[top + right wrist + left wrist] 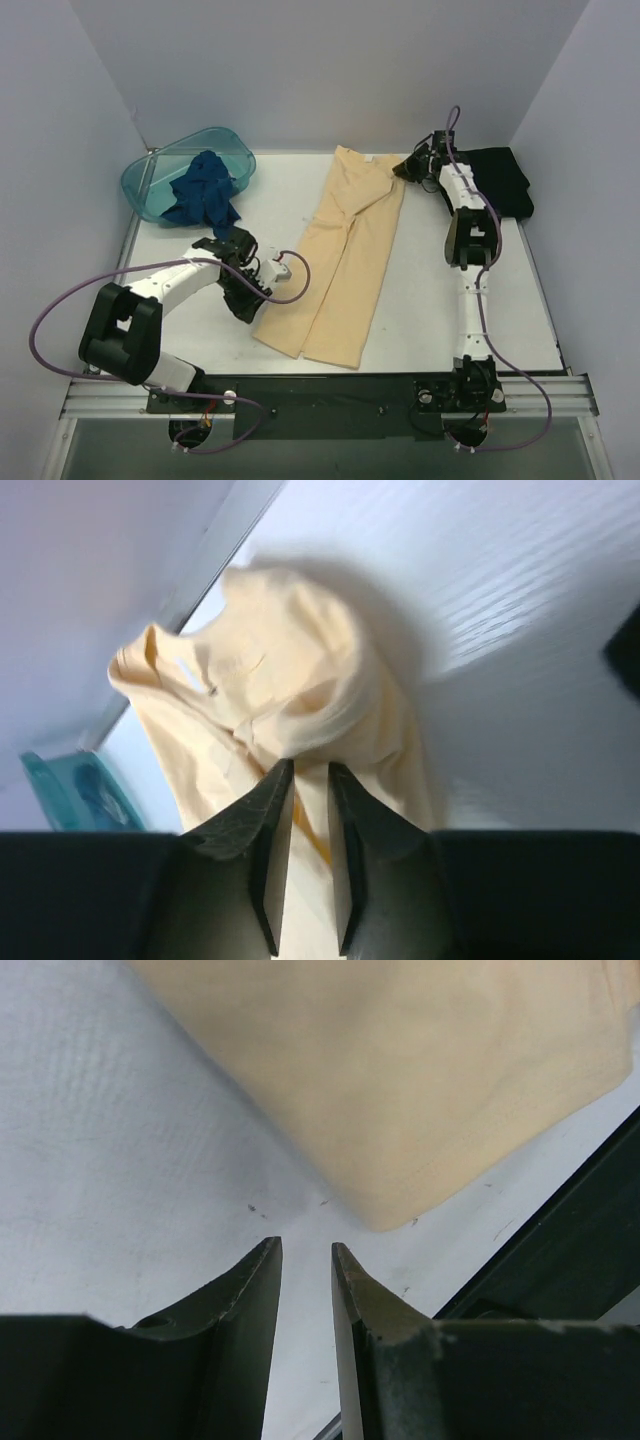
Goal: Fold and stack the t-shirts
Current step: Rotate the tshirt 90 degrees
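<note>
Two ends of the tan trousers point(345, 250) are readied for folding: one is bunched at barely parted right fingers point(258, 825), grip unclear; left fingers point(250, 1295) are held apart, empty.

Yellow-tan trousers point(345, 260), black shirt point(505, 180), blue shirt point(203, 190), teal basin point(138, 190).

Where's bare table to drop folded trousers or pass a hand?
Free: strip between tan trousers and right arm; near-right patch beyond that arm, nearer than the black shirt; gap between basin and tan trousers. Crowded: near-left, around left gripper.
</note>
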{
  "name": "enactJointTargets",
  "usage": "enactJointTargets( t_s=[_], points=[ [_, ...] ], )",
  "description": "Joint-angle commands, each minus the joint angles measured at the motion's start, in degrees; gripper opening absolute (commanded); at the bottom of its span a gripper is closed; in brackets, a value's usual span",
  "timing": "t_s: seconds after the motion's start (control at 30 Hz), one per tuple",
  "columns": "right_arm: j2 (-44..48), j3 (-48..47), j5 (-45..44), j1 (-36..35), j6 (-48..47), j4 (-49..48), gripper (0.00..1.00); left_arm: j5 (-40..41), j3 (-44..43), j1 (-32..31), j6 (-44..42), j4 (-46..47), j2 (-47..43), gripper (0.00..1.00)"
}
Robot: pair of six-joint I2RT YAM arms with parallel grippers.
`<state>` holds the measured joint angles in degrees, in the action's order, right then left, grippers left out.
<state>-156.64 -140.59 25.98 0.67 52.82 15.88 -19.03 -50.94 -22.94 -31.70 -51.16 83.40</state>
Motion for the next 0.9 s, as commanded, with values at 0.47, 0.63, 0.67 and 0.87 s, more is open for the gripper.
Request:
enactJointTargets(
  t_s=[0.47,0.63,0.67,0.87],
  points=[
    [66.4,61.8,-7.2,-5.5,-26.6,18.2,0.46,-5.7,-3.3,-30.9,-0.1,6.6,4.5,0.37],
    [87.5,86.3,-8.8,-7.2,-23.3,21.3,0.46,-9.4,-8.2,-32.8,0.2,0.0,0.7,0.44],
    [90.1,91.4,-8.8,-8.0,-21.4,21.5,0.47,-9.3,-8.4,-32.7,-1.9,-3.6,-0.3,0.46],
    [103.4,108.6,-7.4,-18.2,-10.3,19.3,0.48,-0.4,-4.5,-28.0,-20.8,-20.5,-9.5,0.50]
  ],
)
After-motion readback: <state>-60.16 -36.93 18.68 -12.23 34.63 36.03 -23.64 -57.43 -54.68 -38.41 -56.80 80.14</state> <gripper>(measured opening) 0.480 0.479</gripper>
